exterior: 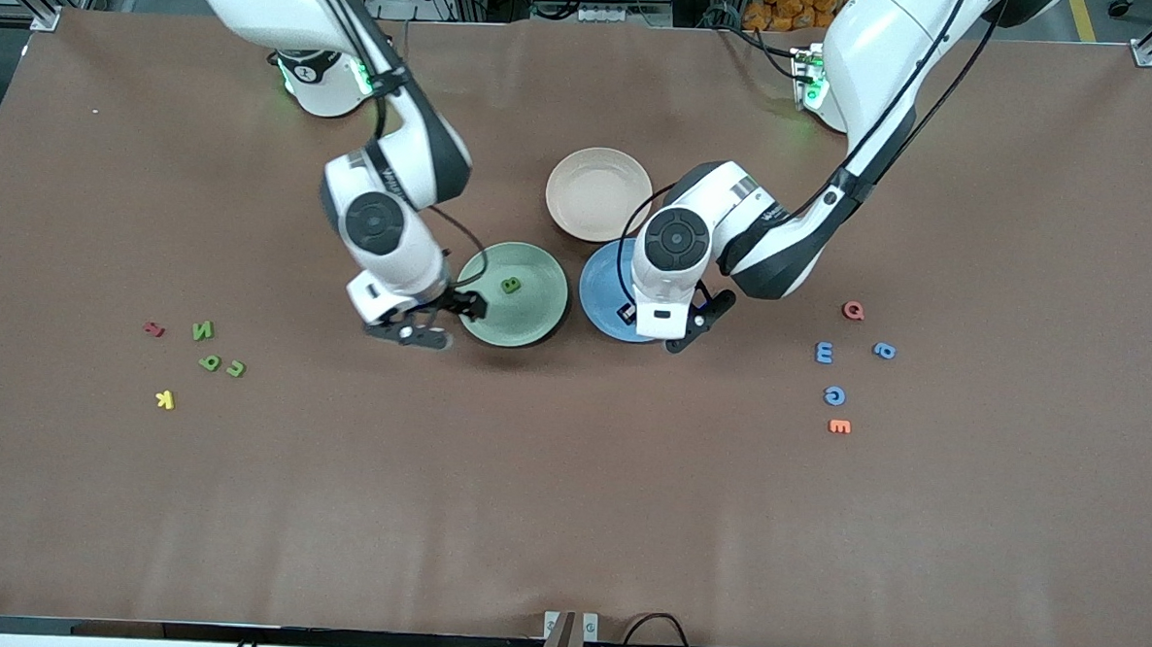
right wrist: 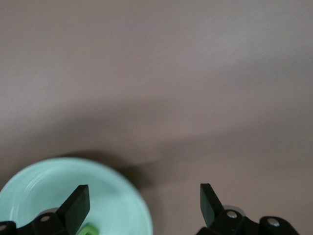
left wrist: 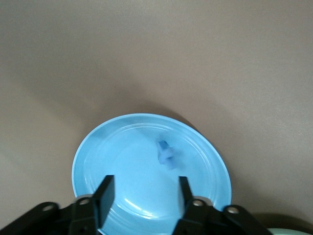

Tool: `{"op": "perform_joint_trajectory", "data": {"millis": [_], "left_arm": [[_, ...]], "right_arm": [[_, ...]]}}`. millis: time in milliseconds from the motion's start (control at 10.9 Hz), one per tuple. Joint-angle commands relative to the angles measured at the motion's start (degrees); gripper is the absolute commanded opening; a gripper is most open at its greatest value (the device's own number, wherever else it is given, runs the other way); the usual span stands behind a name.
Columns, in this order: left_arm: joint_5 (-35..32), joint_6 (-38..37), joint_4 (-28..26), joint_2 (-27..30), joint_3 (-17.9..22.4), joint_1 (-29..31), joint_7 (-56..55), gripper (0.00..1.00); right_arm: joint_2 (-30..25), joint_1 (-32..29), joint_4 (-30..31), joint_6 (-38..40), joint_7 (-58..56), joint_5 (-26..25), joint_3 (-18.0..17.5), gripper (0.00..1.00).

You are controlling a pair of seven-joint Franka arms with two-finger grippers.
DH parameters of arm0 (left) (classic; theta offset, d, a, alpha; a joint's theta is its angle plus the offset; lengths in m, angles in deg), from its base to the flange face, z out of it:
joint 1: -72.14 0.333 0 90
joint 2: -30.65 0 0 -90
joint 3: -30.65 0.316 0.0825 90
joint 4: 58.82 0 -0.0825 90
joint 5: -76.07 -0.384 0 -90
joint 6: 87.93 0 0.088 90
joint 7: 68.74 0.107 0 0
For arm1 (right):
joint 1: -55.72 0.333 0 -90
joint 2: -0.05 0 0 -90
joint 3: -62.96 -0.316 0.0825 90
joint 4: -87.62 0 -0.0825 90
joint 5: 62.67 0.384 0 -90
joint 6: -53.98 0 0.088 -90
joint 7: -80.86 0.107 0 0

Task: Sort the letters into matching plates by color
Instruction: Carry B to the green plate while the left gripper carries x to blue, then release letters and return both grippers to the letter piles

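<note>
left hand (left wrist: pixel 143 188): over the blue plate (left wrist: pixel 98 152), fingers parted, nothing gripped; one blue letter (left wrist: pixel 166 154) lies in the plate just ahead of the fingertips. right hand (right wrist: pixel 144 203): over the rim of the green plate (right wrist: pixel 122 196), fingers wide, empty; a green letter (exterior: pixel 511 285) rests in that plate. three blue letters (exterior: pixel 833 395) and three green letters (exterior: pixel 203 331) lie out on the surface.

Blue plate (left wrist: pixel 98 161) under the left gripper (left wrist: pixel 143 190): smooth, glossy, plastic-like, with a blue letter (left wrist: pixel 165 154) of matt foam look lying in it. Green plate (right wrist: pixel 117 196) beneath the right gripper (right wrist: pixel 144 203): same smooth sheen. Table (exterior: pixel 567 518): matt brown covering; gripper fingers (right wrist: pixel 76 205) matt black plastic.
</note>
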Motion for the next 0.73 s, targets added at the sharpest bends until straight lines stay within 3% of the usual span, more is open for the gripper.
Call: {"op": "perform_joint_trajectory", "data": {"millis": [0, 275, 643], "left_arm": [[0.20, -0.38, 1.45, -0.76, 0.50, -0.61, -0.27, 1.00], [-4.18, -1.08, 0.92, -0.49, 0.59, -0.09, 1.92, 1.00], [-4.73, -4.50, 0.92, 1.43, 3.04, 2.36, 9.83, 1.00]], "right_arm": [[-1.58, -7.28, 0.34, 0.60, -2.94, -0.16, 1.11, 1.00], [-0.88, -16.94, -0.10, -0.10, -10.39, 0.02, 0.76, 1.00], [0.96, -27.41, -0.02, -3.35, -18.32, 0.19, -0.38, 1.00]]}}
